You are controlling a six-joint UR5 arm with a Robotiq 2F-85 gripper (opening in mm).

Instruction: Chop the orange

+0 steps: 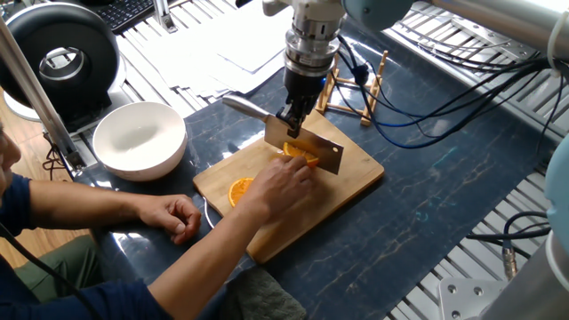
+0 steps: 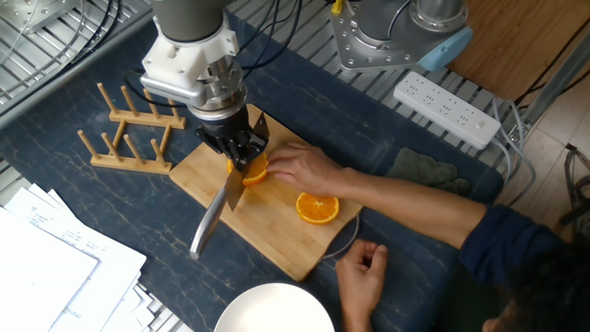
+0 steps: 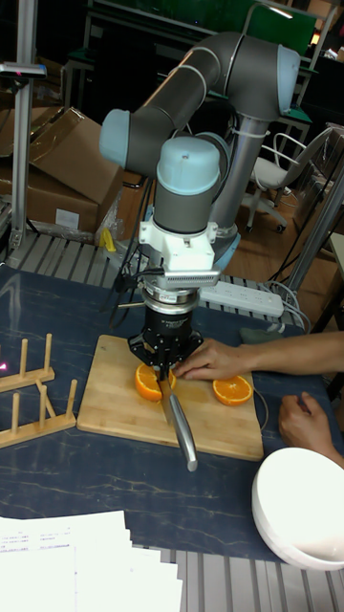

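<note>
pincer [image 2: 241, 157] clamped on a knife [image 2: 224, 205] over an orange half [image 2: 253, 171]; a steadying hand [image 2: 300, 169] risks the blade.

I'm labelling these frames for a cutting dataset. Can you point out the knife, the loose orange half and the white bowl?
knife [image 2: 214, 221]: the other fixed view, on its metal handle.
loose orange half [image 2: 318, 207]: the other fixed view, on its cut face.
white bowl [image 1: 140, 140]: one fixed view, on its inner wall.

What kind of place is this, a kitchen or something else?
Probably a robotics lab, not a kitchen: an industrial robot arm holds the knife, with a power strip, loose cables and cardboard boxes around.
</note>
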